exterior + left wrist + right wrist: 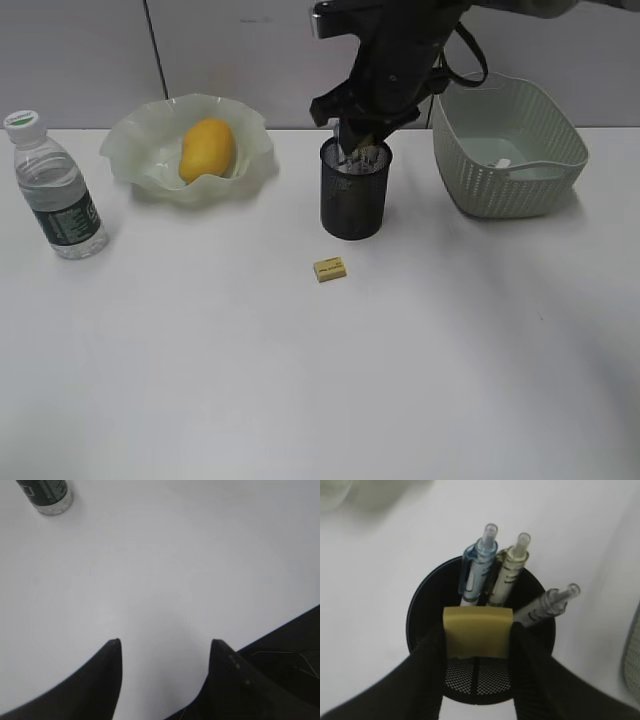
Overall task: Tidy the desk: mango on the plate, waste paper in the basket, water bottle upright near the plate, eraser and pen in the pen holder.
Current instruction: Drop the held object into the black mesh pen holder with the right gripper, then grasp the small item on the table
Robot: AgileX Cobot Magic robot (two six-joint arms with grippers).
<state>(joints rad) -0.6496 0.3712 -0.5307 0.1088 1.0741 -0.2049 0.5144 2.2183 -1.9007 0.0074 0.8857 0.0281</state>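
My right gripper [360, 138] [477, 632] is shut on a yellow eraser [477, 625] and holds it in the mouth of the black mesh pen holder [353, 205] [420, 610]. Three pens stand in the holder: blue [479, 565], yellowish [509, 570] and grey [547, 605]. A second yellow eraser [329, 268] lies on the table in front of the holder. The mango [207, 148] lies on the wavy pale plate [140, 150]. The water bottle [55, 190] [47, 492] stands upright left of the plate. My left gripper [165, 642] is open and empty over bare table.
A pale green woven basket [560, 140] stands right of the holder with a white scrap of paper [503, 163] inside; its wall shows at the right edge of the right wrist view [634, 650]. The table's dark edge [295, 645] lies right of the left gripper.
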